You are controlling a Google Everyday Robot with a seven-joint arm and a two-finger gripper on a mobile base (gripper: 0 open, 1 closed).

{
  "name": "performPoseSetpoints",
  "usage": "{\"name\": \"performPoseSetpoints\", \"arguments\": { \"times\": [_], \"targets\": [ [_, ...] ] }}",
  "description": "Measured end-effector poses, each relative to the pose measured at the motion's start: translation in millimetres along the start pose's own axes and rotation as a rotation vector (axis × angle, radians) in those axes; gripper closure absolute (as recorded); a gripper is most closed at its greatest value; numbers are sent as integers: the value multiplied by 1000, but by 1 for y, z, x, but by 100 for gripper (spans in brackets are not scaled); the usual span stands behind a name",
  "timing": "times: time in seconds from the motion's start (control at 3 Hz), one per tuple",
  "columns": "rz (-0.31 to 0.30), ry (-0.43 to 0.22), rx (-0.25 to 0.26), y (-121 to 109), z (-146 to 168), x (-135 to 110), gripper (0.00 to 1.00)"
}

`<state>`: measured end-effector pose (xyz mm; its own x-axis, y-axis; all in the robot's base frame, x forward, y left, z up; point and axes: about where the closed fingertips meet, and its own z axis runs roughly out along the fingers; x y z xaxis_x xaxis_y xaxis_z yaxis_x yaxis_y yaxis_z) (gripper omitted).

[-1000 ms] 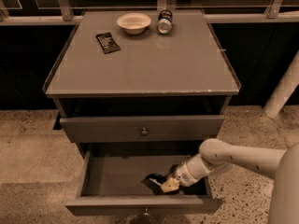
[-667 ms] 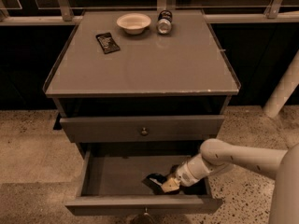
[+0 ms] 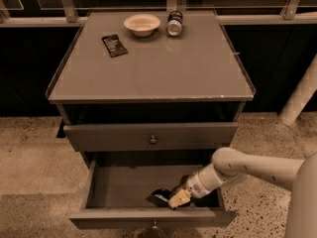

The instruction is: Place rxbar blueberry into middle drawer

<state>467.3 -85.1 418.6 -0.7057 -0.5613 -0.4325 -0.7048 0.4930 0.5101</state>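
Note:
The middle drawer [image 3: 124, 216] is pulled out wide, below the uppermost drawer [image 3: 109, 136], which stands slightly out. The rxbar blueberry [image 3: 157, 198], a dark flat bar, is inside the middle drawer near its front right, low over or on the drawer floor. My gripper [image 3: 176, 199] reaches down into the drawer from the right on a white arm [image 3: 233, 167] and sits right at the bar's right end, touching it. The part of the bar under the gripper is hidden.
On the cabinet top [image 3: 163, 73] lie a small black packet [image 3: 114, 44], a white bowl [image 3: 142, 24] and a can on its side [image 3: 174, 23], all at the back. A white post [image 3: 299, 98] stands at the right. Speckled floor surrounds the cabinet.

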Motion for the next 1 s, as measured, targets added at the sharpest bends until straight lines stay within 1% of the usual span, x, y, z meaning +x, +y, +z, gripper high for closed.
{"name": "performPoseSetpoints", "arguments": {
  "times": [0.33,0.67,1.0],
  "targets": [
    [0,0,0,0,0,0,12],
    [0,0,0,0,0,0,0],
    [0,0,0,0,0,0,0]
  ]
}}
